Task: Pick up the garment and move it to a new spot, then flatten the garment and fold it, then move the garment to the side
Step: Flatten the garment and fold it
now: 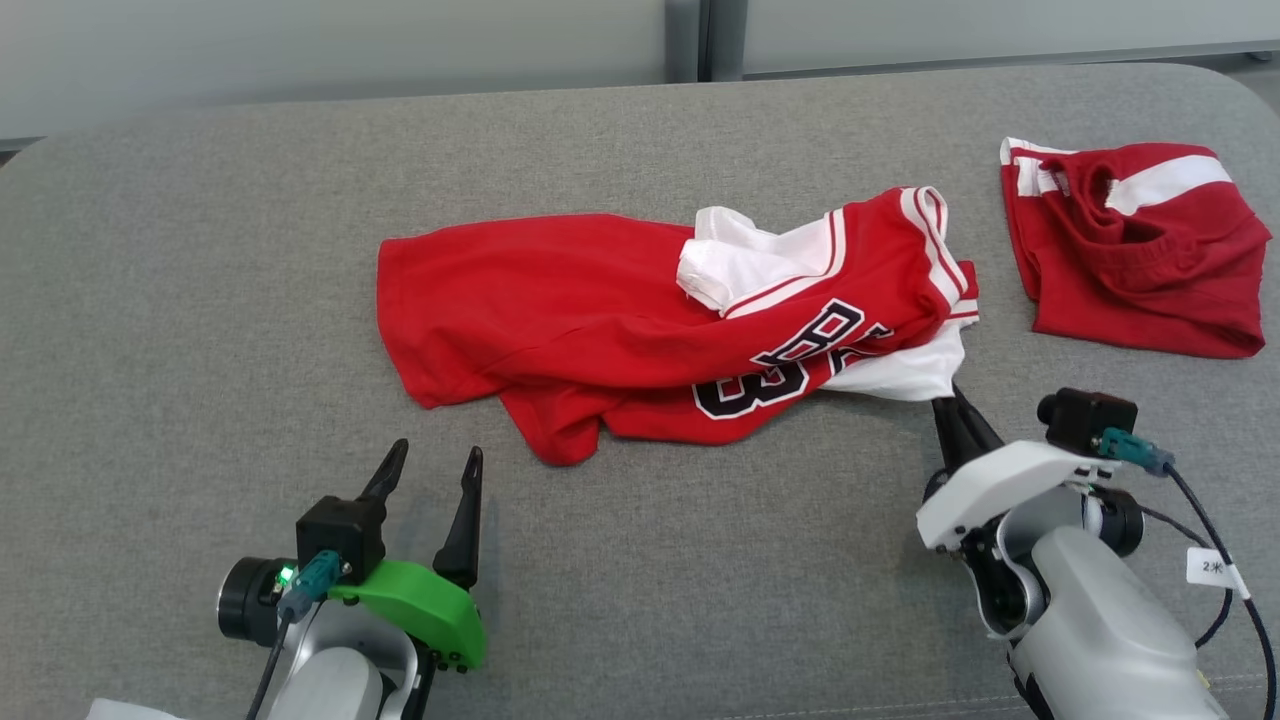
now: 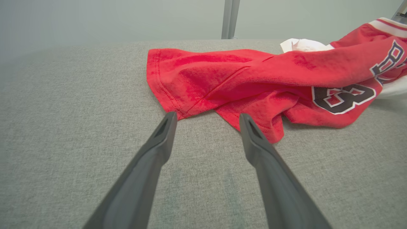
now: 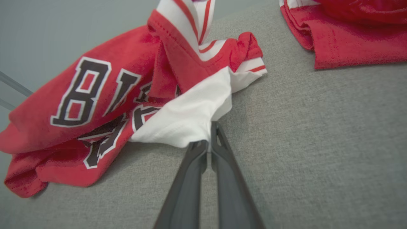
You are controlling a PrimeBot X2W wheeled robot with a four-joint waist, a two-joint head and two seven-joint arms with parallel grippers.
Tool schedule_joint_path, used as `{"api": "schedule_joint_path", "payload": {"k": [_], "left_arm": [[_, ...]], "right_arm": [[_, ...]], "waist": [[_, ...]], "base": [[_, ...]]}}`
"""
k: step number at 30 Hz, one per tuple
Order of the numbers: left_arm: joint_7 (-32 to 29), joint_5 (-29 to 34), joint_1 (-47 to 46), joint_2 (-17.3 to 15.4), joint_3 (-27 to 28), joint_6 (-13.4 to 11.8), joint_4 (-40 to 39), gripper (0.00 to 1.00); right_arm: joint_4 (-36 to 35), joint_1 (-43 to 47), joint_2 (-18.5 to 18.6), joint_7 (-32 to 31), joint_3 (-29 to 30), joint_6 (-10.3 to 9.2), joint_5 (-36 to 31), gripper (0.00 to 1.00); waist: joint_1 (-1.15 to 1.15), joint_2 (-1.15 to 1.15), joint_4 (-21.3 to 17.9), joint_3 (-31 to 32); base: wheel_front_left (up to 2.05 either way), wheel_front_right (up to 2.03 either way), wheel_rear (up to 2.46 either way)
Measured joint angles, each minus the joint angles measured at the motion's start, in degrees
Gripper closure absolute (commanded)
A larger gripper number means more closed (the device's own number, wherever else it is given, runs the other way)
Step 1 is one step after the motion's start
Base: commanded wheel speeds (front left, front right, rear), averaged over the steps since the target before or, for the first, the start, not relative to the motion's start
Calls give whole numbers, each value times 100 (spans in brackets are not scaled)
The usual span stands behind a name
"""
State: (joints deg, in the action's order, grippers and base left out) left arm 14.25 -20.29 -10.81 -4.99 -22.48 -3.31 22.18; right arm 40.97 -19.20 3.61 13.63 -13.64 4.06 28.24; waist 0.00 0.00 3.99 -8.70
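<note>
The garment (image 1: 600,310) is a red jersey with white sleeves and black lettering, lying crumpled in the middle of the grey surface. My right gripper (image 1: 950,400) is shut on the white sleeve edge at the garment's near right corner; the right wrist view shows the two fingers (image 3: 219,149) pinched together on the white cloth (image 3: 187,117). My left gripper (image 1: 432,462) stands open a short way in front of the garment's near left hem. In the left wrist view the red hem (image 2: 178,98) lies just beyond the spread fingertips (image 2: 170,119), not touched.
A second red garment with white stripes (image 1: 1130,245) lies folded at the far right of the grey cushioned surface (image 1: 200,300). A pale wall with a vertical metal post (image 1: 688,40) runs behind the surface's far edge.
</note>
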Motion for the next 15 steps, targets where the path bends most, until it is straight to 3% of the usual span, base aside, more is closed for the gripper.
{"api": "schedule_joint_path", "payload": {"k": [7,15], "left_arm": [[0,-55,157,27,-7,0,-52,0],[1,-71,179,71,33,-25,-151,0]], "right_arm": [[-723,-383,24,46,-59,199,-8,100],[-1561,-788,54,54,-313,270,-49,100]], "waist": [[0,0,-175,115],[0,0,-290,349]], "base": [[0,0,0],[0,0,0]]}}
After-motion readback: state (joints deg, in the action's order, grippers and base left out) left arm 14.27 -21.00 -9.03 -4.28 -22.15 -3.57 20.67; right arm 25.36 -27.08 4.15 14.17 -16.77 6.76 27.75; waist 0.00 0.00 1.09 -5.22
